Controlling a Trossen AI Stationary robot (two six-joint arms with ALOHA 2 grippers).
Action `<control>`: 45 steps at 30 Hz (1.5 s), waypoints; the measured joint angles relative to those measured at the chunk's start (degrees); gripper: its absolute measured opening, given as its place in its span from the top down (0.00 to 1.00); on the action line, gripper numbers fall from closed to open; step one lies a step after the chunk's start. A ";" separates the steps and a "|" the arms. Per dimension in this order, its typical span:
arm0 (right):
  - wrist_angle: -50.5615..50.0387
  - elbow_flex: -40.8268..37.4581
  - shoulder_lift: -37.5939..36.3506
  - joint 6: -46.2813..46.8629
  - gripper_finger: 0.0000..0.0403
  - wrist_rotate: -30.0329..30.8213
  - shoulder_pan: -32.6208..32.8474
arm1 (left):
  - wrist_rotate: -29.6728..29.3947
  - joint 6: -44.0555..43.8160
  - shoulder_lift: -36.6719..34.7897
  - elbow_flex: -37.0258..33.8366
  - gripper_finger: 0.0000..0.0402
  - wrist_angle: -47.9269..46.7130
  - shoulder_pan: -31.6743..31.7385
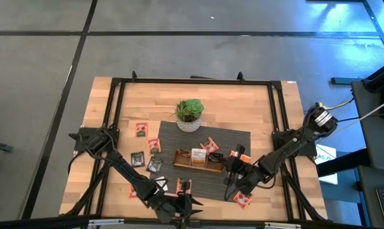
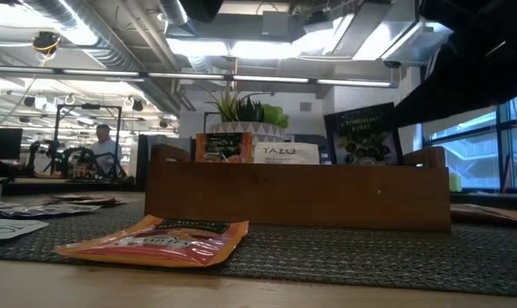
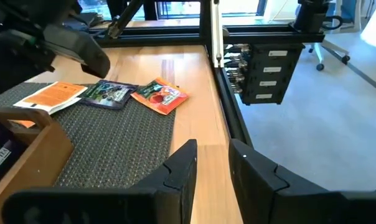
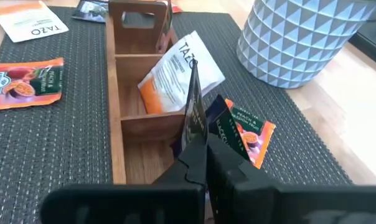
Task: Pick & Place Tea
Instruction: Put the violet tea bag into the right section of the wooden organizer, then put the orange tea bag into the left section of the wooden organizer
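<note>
Smooth brown wooden tray point(image 4: 122, 93) w/ three compartments sits on a dark woven mat point(image 4: 51, 149), beside a white faceted pot point(image 4: 306, 37). Right gripper point(image 4: 200, 146) over the tray's end compartment, fingers pressed together, pinching a thin dark sachet point(image 4: 193, 106) upright; white TAZO sachet point(image 4: 175, 71) leans in the middle compartment. Left gripper point(image 3: 214, 163) at the table's near edge, part spread, prob. empty

A grey concrete floor point(image 1: 179, 44) crossed by dark seams surrounds the light wooden table point(image 1: 249, 111). Beyond the table, exposed silver ceiling ducts point(image 2: 79, 34) run beside bright ceiling light panels point(image 2: 267, 47).
</note>
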 joint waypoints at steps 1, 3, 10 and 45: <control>-0.04 0.00 0.23 0.02 0.99 -0.08 0.00 | 0.65 -0.07 0.00 0.00 0.78 -0.08 0.00; -0.33 0.00 0.36 -0.46 0.98 -0.42 0.00 | 2.22 -0.07 0.00 0.00 0.78 -0.15 -0.05; -0.84 0.00 0.34 -1.46 0.98 -1.18 0.00 | 4.44 -1.35 0.00 0.00 0.78 -0.84 -0.12; 29.26 2.65 4.28 -16.37 0.65 -21.07 -1.03 | 0.65 -36.21 0.02 -2.20 0.78 -35.99 -0.69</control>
